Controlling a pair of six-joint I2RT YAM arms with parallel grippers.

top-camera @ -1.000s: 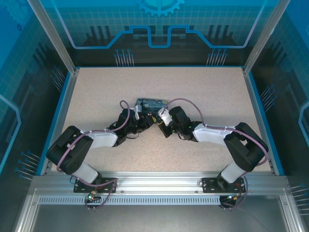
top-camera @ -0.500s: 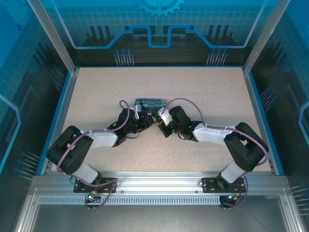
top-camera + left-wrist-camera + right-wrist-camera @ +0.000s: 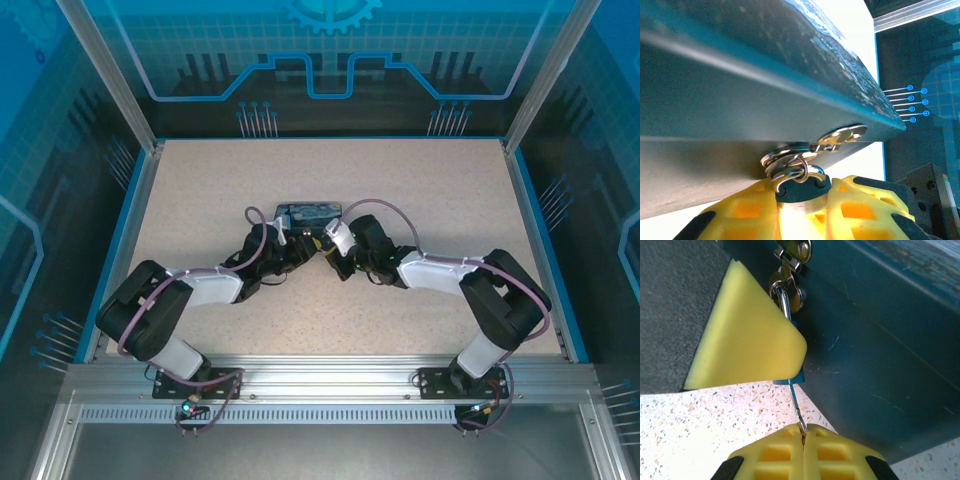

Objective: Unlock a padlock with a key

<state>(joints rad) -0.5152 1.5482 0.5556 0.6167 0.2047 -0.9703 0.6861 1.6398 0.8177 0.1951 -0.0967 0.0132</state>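
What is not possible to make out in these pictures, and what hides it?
- Left wrist view: the lower body of the padlock, between the fingers of the left gripper and cut off by the bottom edge.
- Right wrist view: the tip of the key and the keyhole, behind that gripper's yellow finger; whether it is inserted is unclear.
- Top external view: both, too small and covered by the wrists beside the box.

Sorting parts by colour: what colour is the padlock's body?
The padlock is dark teal-blue; left wrist view shows it best.
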